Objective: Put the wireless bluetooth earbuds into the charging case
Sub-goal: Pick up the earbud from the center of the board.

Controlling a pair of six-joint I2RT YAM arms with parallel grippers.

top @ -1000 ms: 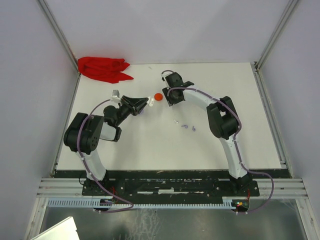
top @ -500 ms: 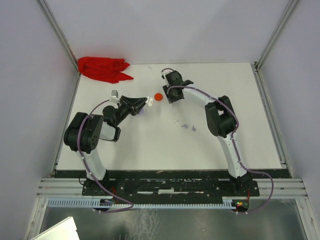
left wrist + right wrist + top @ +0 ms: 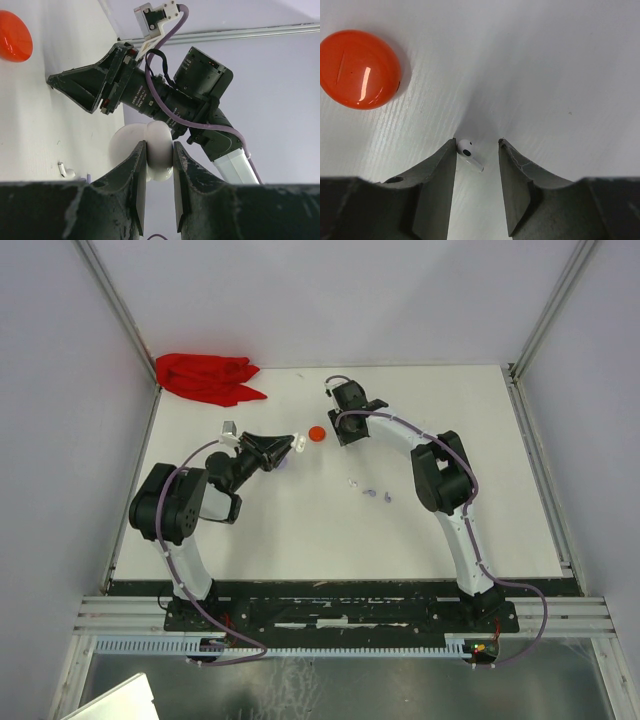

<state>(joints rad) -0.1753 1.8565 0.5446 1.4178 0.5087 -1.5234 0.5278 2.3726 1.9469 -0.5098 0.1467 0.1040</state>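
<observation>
My left gripper [image 3: 160,150] is shut on the white charging case [image 3: 156,145] and holds it above the table; from above the case [image 3: 298,444] shows at the tip of that gripper [image 3: 293,445]. My right gripper [image 3: 477,142] points down at the table and stands open around a whitish earbud [image 3: 469,154]. The earbud lies on the table against the left finger [image 3: 440,170], with a gap to the right finger. More earbuds lie mid-table: a whitish one [image 3: 352,483] and purple ones [image 3: 368,492]. The right gripper [image 3: 338,438] sits just right of the left gripper.
An orange-red round disc [image 3: 360,69] lies on the table close to the right gripper, and shows between both grippers from above [image 3: 317,433]. A red cloth [image 3: 205,377] is bunched at the far left corner. Metal frame rails [image 3: 540,455] border the white table.
The right gripper's jaws have narrowed around the whitish earbud. The left gripper and the case it holds have stayed in place.
</observation>
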